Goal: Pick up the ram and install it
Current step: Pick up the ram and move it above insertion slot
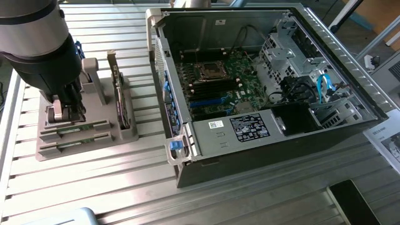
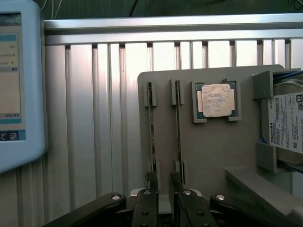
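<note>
gripper hanging parted over the ram end of the tray

gripper [image 1: 65, 112] is hanging low over the grey holding tray [image 1: 125, 133], which is sitting on the slatted metal bench [image 1: 250, 197] toward the exterior view's left. in the wrist view the gripper [image 2: 163, 187] is showing its two dark fingers [image 2: 150, 189] standing apart, with bare tray [image 2: 213, 151] showing in the gap between them; they are not pinching anything.

two green sticks are lying on edge in parallel slots of the tray. the outer ram stick [image 2: 151, 127] is running beside the tray's free edge, and the inner ram stick [image 2: 178, 123] is lying just beside it, between it and the square silver processor [image 2: 215, 100] in its own pocket. the fingertips are sitting over the near ends of the two sticks; whether they are touching either one, i cannot tell. in the exterior view the inner ram stick [image 1: 78, 127] is lying just under the gripper, and the outer ram stick [image 1: 72, 146] is lying nearer the tray's edge.

an expansion card [image 1: 119, 93] is standing upright along the tray's side facing the open computer case [image 1: 350, 61], whose green motherboard [image 1: 218, 89] is lying exposed. a labelled hard drive [image 2: 286, 123] is resting at the tray's far side past the processor. a pale blue screen device [image 2: 19, 85] is sitting on the bench [image 2: 94, 118], well apart from the tray.
</note>
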Motion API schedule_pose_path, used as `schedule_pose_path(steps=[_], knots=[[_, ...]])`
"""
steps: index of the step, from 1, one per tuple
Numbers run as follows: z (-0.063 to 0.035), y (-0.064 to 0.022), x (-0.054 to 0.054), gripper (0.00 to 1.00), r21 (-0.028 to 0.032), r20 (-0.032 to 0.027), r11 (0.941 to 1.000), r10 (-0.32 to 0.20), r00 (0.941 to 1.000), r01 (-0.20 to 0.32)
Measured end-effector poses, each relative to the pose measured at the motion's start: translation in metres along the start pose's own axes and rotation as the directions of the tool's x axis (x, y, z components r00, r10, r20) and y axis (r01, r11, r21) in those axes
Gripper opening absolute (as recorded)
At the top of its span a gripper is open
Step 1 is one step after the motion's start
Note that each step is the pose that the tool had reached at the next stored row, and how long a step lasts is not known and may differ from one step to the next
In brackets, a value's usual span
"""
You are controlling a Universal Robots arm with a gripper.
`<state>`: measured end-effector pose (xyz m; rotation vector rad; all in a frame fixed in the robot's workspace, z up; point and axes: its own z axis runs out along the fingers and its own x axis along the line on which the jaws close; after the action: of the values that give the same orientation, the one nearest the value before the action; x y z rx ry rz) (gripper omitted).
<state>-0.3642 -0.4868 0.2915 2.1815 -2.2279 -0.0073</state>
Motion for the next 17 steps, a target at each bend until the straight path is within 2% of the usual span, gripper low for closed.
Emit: schedule_pose_path(steps=[7,17], knots=[[0.009,-0.0002,0.0,0.24,0.0001,-0.0023,1.0,0.0,1.0,0.0],[0.0167,-0.0003,0.0,0.24,0.0001,-0.0027,1.0,0.0,1.0,0.0]])
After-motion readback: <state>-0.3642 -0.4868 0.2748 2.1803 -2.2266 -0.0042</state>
